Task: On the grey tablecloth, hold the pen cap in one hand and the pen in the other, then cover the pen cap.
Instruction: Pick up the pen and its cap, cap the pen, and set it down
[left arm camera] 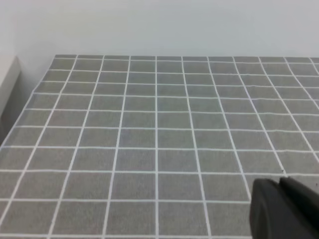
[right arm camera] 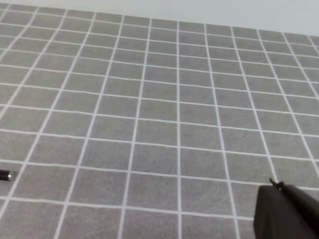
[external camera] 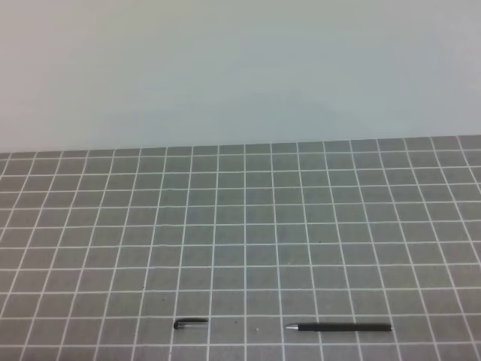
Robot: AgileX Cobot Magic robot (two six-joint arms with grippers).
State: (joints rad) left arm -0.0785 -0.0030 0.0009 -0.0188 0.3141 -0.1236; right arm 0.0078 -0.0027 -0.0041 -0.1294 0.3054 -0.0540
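Grey tablecloth [right arm camera: 149, 99] across nearly the whole view, ruled in white squares. Dark right end effector [right arm camera: 284, 211] at lower right, closed. Blunt end of the pen [right arm camera: 6, 175] at the left edge.

Only a dark corner of the left claw [left arm camera: 285, 209] shows in its wrist view, cut off by the frame's lower right edge; the right claw [right arm camera: 286, 213] is cropped likewise. Left of the right claw, the pen [right arm camera: 6, 175] is cut by the frame edge to a short dark end. The pen cap [external camera: 190, 323], left of the pen in the high view, is too small to show its clip clearly.
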